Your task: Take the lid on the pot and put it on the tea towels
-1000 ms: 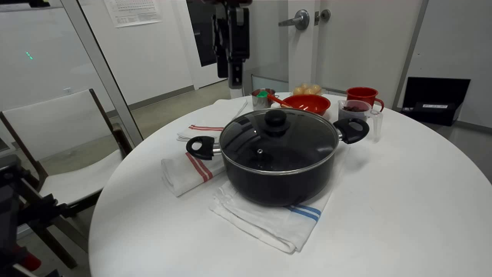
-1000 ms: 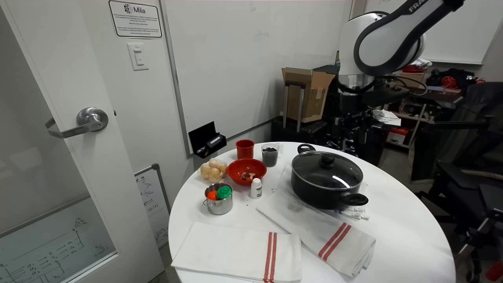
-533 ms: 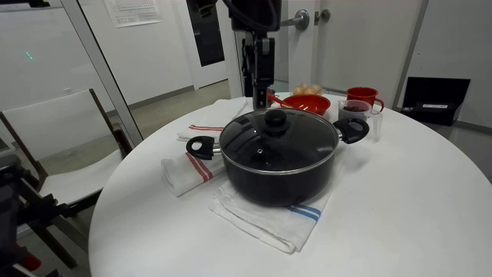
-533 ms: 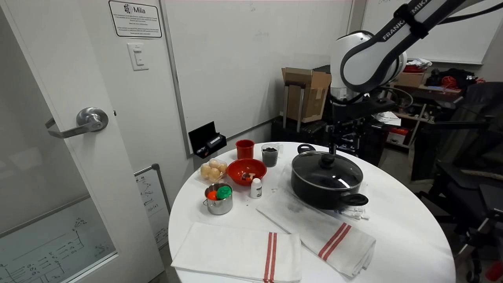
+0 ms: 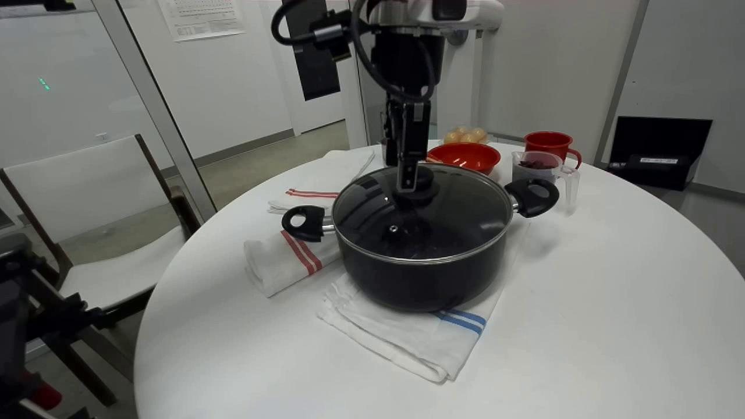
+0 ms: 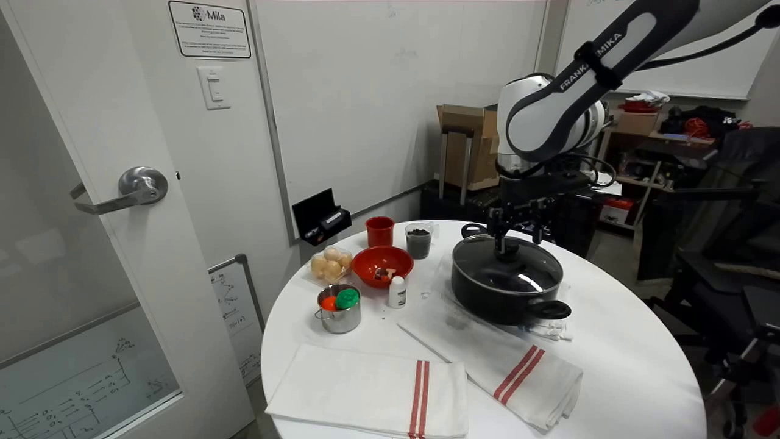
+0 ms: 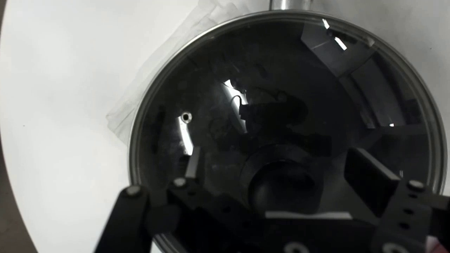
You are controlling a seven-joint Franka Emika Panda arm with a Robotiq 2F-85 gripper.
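The dark glass lid sits on the black pot; lid and pot show in both exterior views. The lid also fills the wrist view. My gripper is open, one finger on each side of the black knob, with gaps beside it. In an exterior view the gripper partly hides the knob; it is also over the lid's middle here. A blue-striped tea towel lies under the pot. Red-striped tea towels lie beside it.
A red bowl, a red mug, a clear measuring cup, a white bottle, a small metal pot and an egg-like pack stand near the pot. The pot's loop handles stick out sideways.
My gripper has come down and across from above the far side of the pot to around the lid's knob. The lid, pot and towels have not moved.
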